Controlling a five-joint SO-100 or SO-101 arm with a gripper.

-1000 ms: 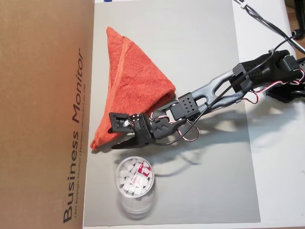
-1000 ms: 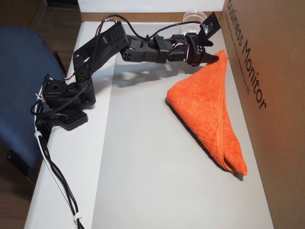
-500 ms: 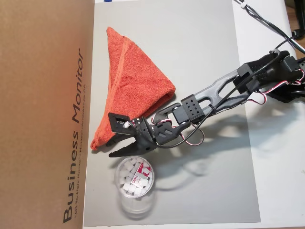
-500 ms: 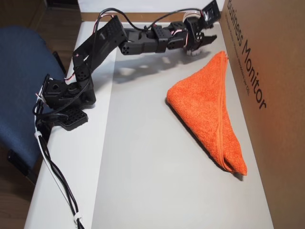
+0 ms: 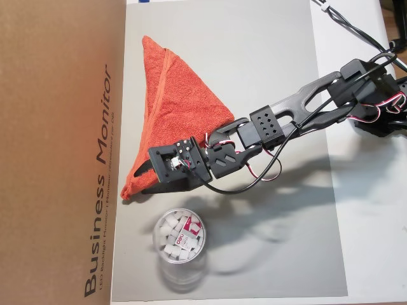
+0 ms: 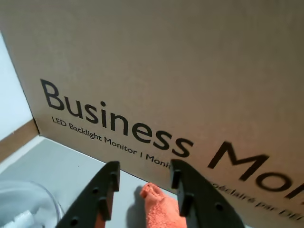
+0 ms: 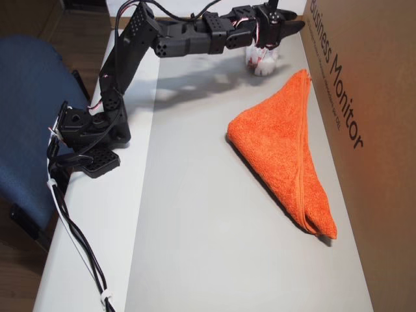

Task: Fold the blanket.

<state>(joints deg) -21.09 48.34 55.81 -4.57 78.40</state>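
The gripper (image 6: 145, 183) hangs with fingers parted and empty above the blanket (image 5: 175, 124) — a folded triangle on the grey mat beside the cardboard box (image 5: 60, 152) — whose near corner tip lies just below and ahead, its long axis running along the box.

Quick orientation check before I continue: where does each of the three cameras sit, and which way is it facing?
An overhead view: above the mat, looking down; arm enters from the right, gripper over the blanket.
Another overhead view: above, from the opposite end; arm base at left.
Wrist view: on the gripper, facing the cardboard box; both fingers show.
Shared: blanket, box, cup.
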